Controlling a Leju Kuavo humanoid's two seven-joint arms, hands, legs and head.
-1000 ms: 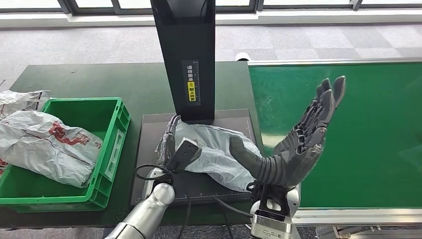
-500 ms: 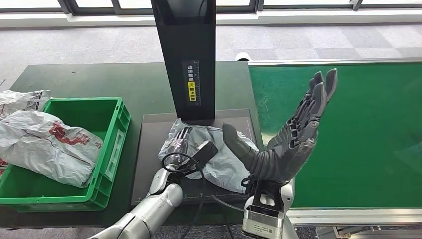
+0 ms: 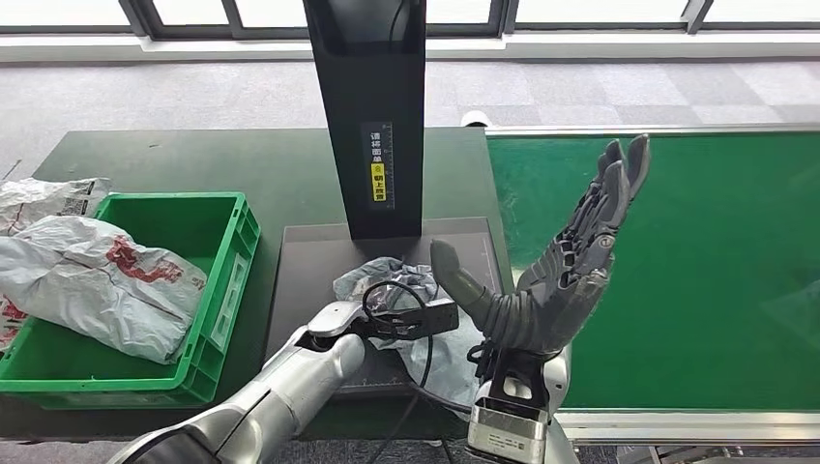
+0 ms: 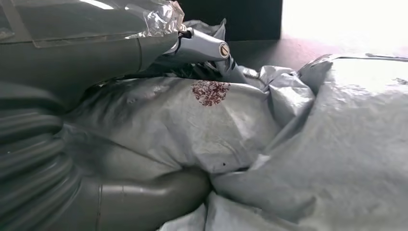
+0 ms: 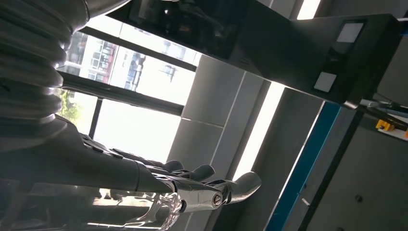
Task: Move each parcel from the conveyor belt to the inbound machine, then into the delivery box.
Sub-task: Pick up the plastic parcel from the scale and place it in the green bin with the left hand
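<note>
A crumpled grey plastic parcel [image 3: 366, 280] lies on the black platform [image 3: 309, 261] of the inbound machine, in front of its black column [image 3: 372, 116]. My left hand [image 3: 398, 314] lies across the parcel and grips it. In the left wrist view the parcel [image 4: 216, 130] is bunched between the thumb [image 4: 144, 204] and the fingers [image 4: 202, 48]. My right hand [image 3: 566, 266] is raised, holding nothing, with fingers spread upward, at the platform's right edge beside the green conveyor belt [image 3: 716, 242]. The right wrist view shows its fingers [image 5: 192, 187] against windows.
A green crate [image 3: 227, 280] stands left of the platform with a large grey parcel [image 3: 106, 290] in it. Another parcel [image 3: 48, 198] lies beyond the crate's left corner. Cables loop around my left wrist.
My left hand has swung from the parcel's left edge to lie across it, and the parcel has bunched up smaller. The right hand has shifted slightly left and stayed spread.
</note>
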